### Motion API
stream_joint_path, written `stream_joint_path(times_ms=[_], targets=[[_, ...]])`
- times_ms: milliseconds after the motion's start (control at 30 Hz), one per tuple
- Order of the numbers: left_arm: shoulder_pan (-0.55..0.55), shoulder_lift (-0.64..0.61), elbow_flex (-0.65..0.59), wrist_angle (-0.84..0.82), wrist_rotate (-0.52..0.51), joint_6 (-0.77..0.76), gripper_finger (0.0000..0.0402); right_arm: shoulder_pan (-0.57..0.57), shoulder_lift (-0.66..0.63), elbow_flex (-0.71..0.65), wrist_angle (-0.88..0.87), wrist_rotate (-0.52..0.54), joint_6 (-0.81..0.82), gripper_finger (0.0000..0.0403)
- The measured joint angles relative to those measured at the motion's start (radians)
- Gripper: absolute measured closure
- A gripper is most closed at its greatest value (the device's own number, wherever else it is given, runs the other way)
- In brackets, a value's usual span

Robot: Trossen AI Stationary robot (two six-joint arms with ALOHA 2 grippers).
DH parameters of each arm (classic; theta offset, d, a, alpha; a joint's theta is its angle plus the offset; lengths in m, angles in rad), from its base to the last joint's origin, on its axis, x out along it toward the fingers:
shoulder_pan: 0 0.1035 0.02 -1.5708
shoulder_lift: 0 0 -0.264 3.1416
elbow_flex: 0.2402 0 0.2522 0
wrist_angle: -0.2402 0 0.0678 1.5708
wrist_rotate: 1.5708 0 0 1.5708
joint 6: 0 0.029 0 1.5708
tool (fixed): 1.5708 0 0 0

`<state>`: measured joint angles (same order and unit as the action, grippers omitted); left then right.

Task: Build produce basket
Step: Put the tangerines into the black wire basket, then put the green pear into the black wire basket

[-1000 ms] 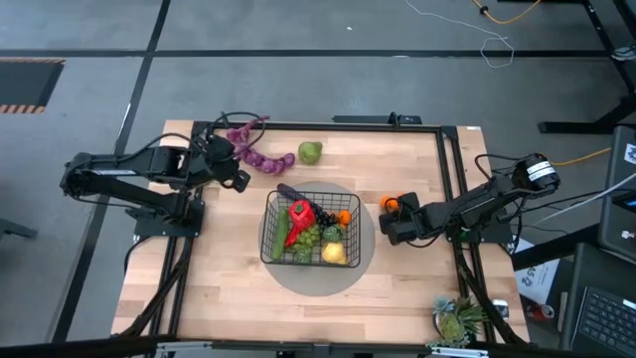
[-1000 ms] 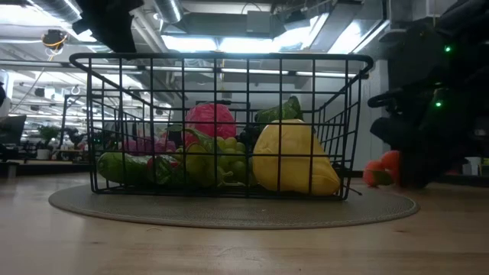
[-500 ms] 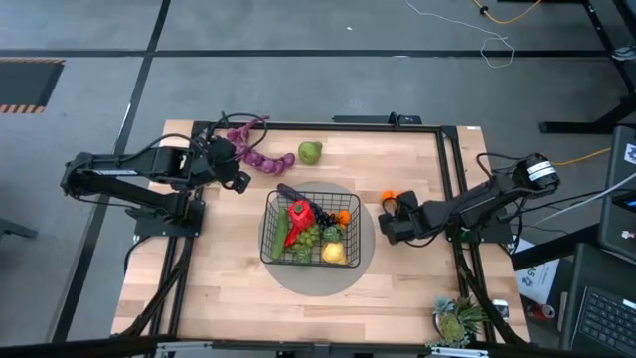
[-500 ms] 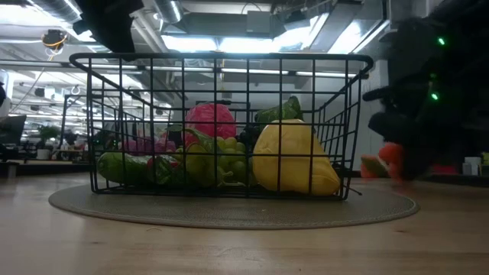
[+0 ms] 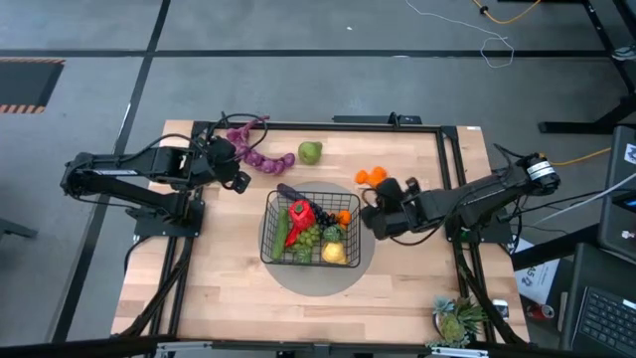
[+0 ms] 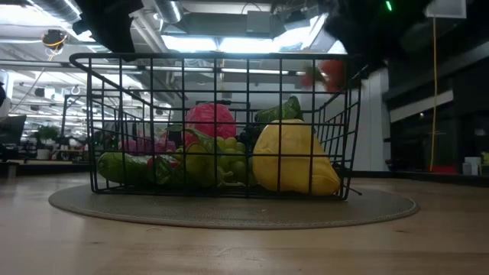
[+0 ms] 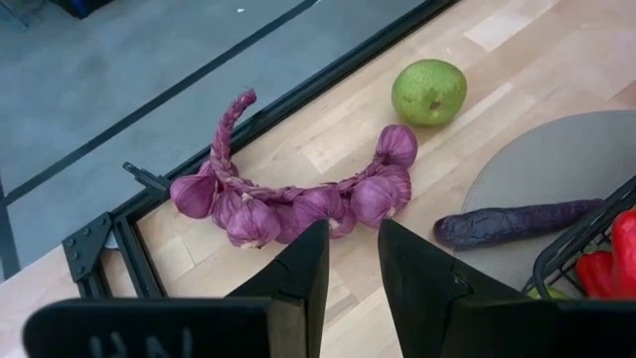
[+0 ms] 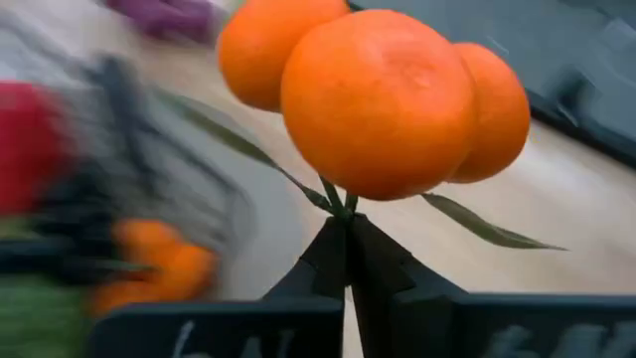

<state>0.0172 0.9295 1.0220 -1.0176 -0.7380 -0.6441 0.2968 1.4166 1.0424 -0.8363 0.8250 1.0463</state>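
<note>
— Where is the basket?

— The black wire basket [image 5: 309, 228] sits on the round grey mat [image 5: 360, 261] at the middle of the table [image 5: 229, 288], already holding a red pepper [image 5: 300, 213], green grapes [image 5: 307, 240], a lemon [image 5: 334, 253] and an orange piece [image 5: 343, 216].

— And the right gripper?

— The right gripper [image 8: 347, 231] is pinched tight on the stem of a cluster of oranges [image 8: 378, 101], lifted just beside the basket's right side. In the low view the fruit shows as a reddish blur, probably at rim height.

— What remains outside?

— A purple garlic braid [image 7: 298, 194] and a green pear [image 7: 428, 91] lie near the far edge, a dark purple vegetable [image 7: 517, 221] on the mat. The left gripper [image 7: 352, 261] hovers over the braid, fingers slightly apart, holding nothing.
</note>
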Motion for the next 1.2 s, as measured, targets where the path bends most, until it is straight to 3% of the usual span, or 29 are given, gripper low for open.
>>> stream_joint_path(times_ms=[100,200,300,400,633,1000,1200], targets=[[0.000,0.000,0.000,0.000,0.000,0.000,0.0316,0.019,0.000,0.048,0.174,-0.052,-0.239,0.0402],[0.000,0.000,0.000,0.000,0.000,0.000,0.0316,0.032,0.000,0.060,0.400,-0.196,-0.473,0.0402],[0.000,0.000,0.000,0.000,0.000,0.000,0.0316,0.037,0.000,0.061,0.568,-0.347,-0.625,0.0402],[0.000,0.000,0.000,0.000,0.000,0.000,0.0316,0.036,0.000,0.061,0.647,-0.400,-0.715,0.0397],[0.000,0.000,0.000,0.000,0.000,0.000,0.0316,0.032,0.000,0.061,0.741,-0.399,-0.827,0.0360],[0.000,0.000,0.000,0.000,0.000,0.000,0.0316,0.033,0.000,0.061,0.819,-0.400,-0.845,0.0241],[0.000,0.000,0.000,0.000,0.000,0.000,0.0316,0.033,0.000,0.061,0.818,-0.400,-0.842,0.0224]])
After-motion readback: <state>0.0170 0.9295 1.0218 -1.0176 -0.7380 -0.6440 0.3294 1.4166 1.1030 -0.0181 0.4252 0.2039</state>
